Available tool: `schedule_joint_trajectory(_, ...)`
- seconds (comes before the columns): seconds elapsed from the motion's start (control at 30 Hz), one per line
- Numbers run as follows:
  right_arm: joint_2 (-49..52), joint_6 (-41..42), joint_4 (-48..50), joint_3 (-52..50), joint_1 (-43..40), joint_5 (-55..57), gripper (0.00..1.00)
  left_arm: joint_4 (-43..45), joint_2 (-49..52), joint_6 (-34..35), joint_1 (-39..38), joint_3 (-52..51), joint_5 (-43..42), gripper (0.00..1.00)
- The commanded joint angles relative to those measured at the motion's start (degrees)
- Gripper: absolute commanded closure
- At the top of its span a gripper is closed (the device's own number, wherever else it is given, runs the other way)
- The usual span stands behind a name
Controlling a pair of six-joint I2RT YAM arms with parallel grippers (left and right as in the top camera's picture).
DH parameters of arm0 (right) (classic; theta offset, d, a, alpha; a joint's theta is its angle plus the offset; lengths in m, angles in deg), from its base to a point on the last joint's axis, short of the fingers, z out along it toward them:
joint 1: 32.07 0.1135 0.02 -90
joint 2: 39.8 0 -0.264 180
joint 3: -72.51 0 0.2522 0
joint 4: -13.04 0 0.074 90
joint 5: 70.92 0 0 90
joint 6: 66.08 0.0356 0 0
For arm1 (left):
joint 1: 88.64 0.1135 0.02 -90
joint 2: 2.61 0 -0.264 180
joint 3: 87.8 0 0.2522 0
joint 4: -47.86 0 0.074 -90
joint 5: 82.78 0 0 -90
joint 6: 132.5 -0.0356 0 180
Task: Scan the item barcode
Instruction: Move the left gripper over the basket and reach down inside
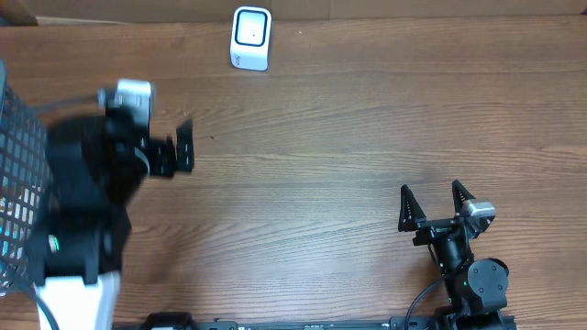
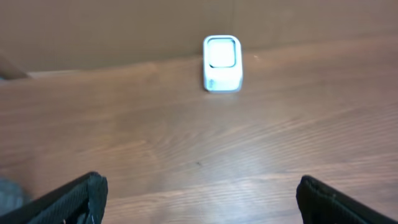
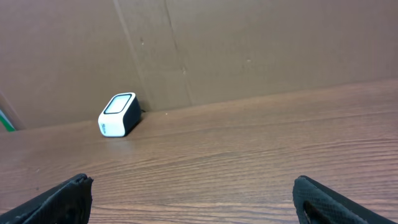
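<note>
Here, a small white scanner (image 1: 250, 37) with a pale, dark-rimmed window on its top face stands on the wooden bench (image 1: 321, 137), at the far edge and a little left of the middle. Behind it a brown cardboard wall (image 3: 249, 50) rises from the bench, and the scanner is just beside this wall.

The left claw (image 1: 179, 154) is over the left part of the bench, near a wire basket (image 1: 18, 156) that stands at the left edge. In the overhead view the left arm looks blurred, so its details are not sharp. The left wrist view shows its two dark fingers (image 2: 74, 202) spread wide at the bottom corners, with only bare wood between them. The scanner (image 2: 222, 62) is ahead of this claw, well apart from it.

The right claw (image 1: 431, 192) is at the near right side of the bench, far from the scanner and from the left claw. Its fingers (image 3: 62, 199) are also spread wide and they pinch nothing. In the right wrist view the scanner (image 3: 119, 114) is seen to the left, far away.

Something pale and teal shows through the basket mesh, but I cannot tell what it is.
</note>
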Motion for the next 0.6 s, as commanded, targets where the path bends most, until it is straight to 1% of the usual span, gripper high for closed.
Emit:
schedule_joint_trajectory(0.0, -0.46, -0.22, 0.13, -0.61, 0.26, 0.33, 0.0, -3.89, 7.34, 0.37, 0.24, 9.05, -8.17, 0.0)
schedule_joint_trajectory(0.03, -0.46, -0.22, 0.13, -0.61, 0.26, 0.33, 0.0, -4.42, 8.9, 0.63, 0.24, 10.29, -9.68, 0.0)
schedule_joint_trajectory(0.07, -0.46, -0.22, 0.15, -0.61, 0.26, 0.33, 0.0, -5.44, 11.34, 3.13, 0.24, 11.52, -14.53, 0.0)
schedule_joint_trajectory(0.13, -0.46, -0.22, 0.15, -0.61, 0.26, 0.33, 0.0, -6.62, 13.14, 4.87, 0.24, 11.52, -18.6, 0.0)
schedule_joint_trajectory(0.27, -0.46, -0.22, 0.15, -0.61, 0.26, 0.33, 0.0, -7.56, 15.91, 4.85, 0.24, 11.5, -20.59, 0.0)
schedule_joint_trajectory(0.4, -0.46, -0.22, 0.13, -0.61, 0.26, 0.33, 0.0, -6.91, 16.79, 5.35, 0.94, 11.85, -17.88, 0.01)
schedule_joint_trajectory(0.5, -0.46, -0.22, 0.15, -0.61, 0.26, 0.33, 0.0, -7.98, 16.83, 12.11, 3.76, 14.32, -11.56, 0.01)
schedule_joint_trajectory(0.57, -0.46, -0.22, 0.15, -0.61, 0.26, 0.33, 0.0, -9.42, 16.83, 15.15, 6.75, 16.9, -8.96, 0.02)
